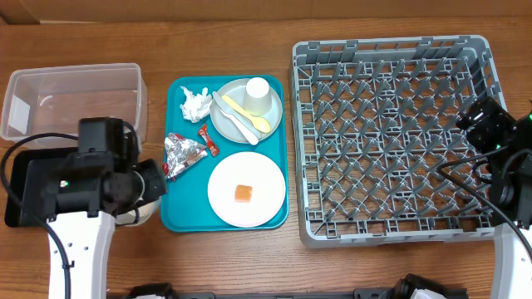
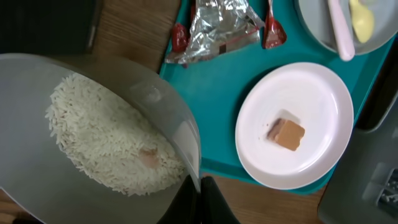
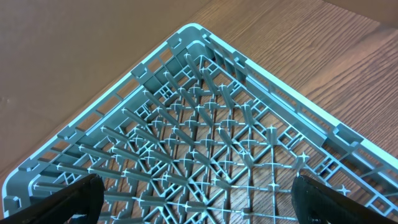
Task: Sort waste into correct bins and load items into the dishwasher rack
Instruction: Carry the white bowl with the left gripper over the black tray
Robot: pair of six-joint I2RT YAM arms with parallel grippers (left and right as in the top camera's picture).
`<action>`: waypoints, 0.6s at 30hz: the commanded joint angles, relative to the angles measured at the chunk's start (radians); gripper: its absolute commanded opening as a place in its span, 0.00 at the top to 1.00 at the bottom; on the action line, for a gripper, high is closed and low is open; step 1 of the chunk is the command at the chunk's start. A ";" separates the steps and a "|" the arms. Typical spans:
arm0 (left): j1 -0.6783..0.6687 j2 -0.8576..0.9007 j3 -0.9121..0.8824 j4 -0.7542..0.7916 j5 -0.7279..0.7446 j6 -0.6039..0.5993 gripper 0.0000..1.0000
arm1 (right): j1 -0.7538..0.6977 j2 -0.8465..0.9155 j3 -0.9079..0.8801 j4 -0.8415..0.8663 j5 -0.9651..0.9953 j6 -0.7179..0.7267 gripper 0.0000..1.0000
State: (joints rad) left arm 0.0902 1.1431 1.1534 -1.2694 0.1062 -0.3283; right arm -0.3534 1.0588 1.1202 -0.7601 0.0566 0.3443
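Note:
My left gripper is shut on the rim of the small grey bowl, which holds white rice grains. The bowl hangs just left of the teal tray, beside the black tray. On the teal tray lie crumpled tissue, a foil wrapper, red-and-white packets, a pink-white plate with an orange cube, and a grey plate carrying the white cup, yellow spoon and white utensil. My right gripper is open over the empty rack.
The clear tub stands at the back left, behind the black tray. The rack's right wall is next to my right arm. In the left wrist view the foil wrapper and the cube lie beyond the bowl.

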 commanded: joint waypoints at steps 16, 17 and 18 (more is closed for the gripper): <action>0.216 0.166 0.022 0.200 0.056 0.037 0.96 | -0.003 -0.002 0.032 0.002 0.010 0.008 0.00; 0.230 0.175 0.022 0.216 0.061 0.037 0.96 | -0.003 -0.002 0.032 0.002 0.010 0.008 0.00; 0.249 0.183 0.022 0.235 0.073 0.038 0.96 | -0.003 -0.002 0.032 0.002 0.010 0.008 0.00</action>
State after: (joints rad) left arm 0.3016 1.3113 1.1534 -1.0584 0.1497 -0.3065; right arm -0.3538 1.0588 1.1202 -0.7597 0.0566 0.3443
